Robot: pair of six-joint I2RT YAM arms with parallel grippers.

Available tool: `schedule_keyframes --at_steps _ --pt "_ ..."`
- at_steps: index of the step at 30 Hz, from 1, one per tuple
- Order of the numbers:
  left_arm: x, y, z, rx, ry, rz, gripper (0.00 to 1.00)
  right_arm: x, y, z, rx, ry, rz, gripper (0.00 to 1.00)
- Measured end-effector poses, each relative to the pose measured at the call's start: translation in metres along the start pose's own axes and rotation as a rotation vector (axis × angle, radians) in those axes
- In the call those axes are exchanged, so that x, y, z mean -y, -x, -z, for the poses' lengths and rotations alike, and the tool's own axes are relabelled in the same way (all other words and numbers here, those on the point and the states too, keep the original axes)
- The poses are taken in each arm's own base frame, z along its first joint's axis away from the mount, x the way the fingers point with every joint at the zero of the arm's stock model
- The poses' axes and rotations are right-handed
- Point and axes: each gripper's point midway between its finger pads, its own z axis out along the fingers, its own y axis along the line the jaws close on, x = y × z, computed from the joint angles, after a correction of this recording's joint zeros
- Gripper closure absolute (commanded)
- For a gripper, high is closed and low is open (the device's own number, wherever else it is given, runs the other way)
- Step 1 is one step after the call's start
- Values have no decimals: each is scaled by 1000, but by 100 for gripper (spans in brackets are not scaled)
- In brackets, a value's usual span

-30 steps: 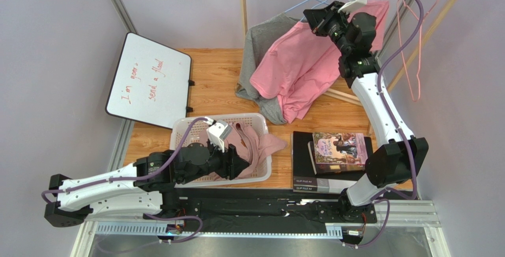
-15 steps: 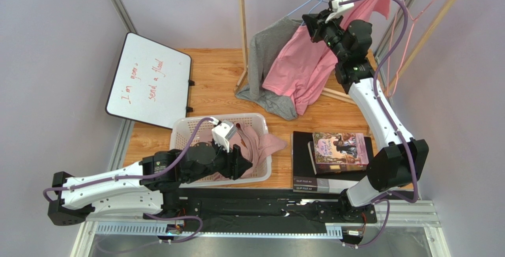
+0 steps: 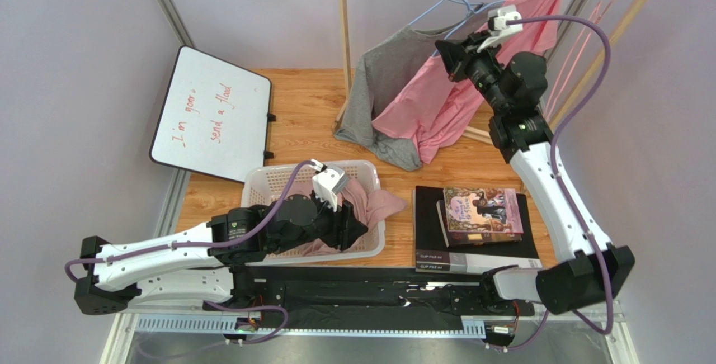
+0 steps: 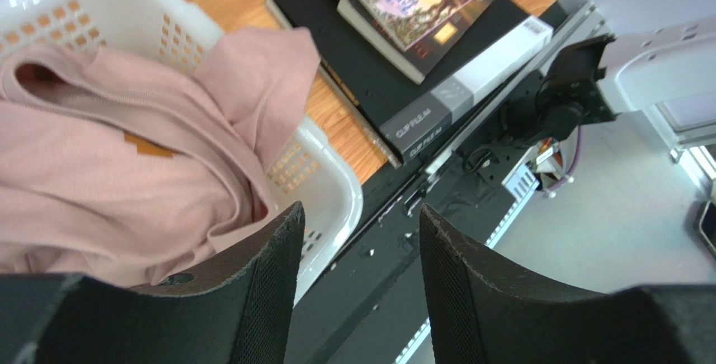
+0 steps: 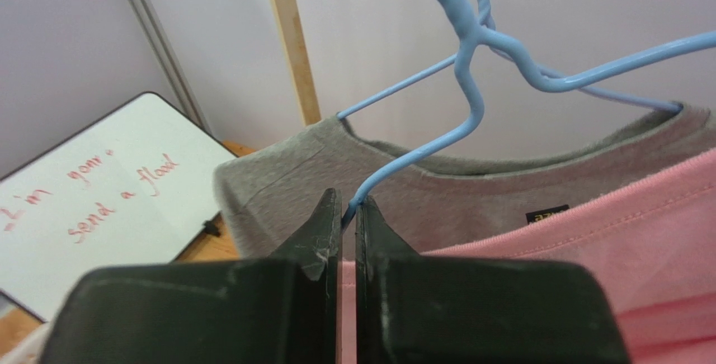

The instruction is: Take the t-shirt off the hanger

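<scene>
Up close, right hand (image 5: 349, 213) pinching blue hanger (image 5: 477, 39)

A robot test cell in a lab, staged as a laundry corner. Bare grey walls (image 3: 84, 45) and a metal rail (image 3: 588, 304) frame a wooden table (image 3: 302, 104). A basket (image 4: 332, 192) sits under the left jaws, with books (image 3: 479, 213) just past them. A wooden rack (image 3: 343, 37) and a hanger (image 5: 471, 87) stand at the right jaws, with a whiteboard (image 3: 214, 117) down to their left.

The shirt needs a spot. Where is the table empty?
Bare table lies between the whiteboard, the grey t-shirt and the basket. A smaller strip runs between the pink t-shirt and the books. The near edge is crowded.
</scene>
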Motion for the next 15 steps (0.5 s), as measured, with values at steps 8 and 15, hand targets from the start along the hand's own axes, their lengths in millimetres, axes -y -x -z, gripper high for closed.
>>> schedule_keyframes --at_steps 8,15 --pt "22 59 11 117 -47 -51 32 -31 21 62 -7 -20 -328 100" --pt "26 121 11 240 -46 -90 26 -48 -13 85 -142 -22 -575 100"
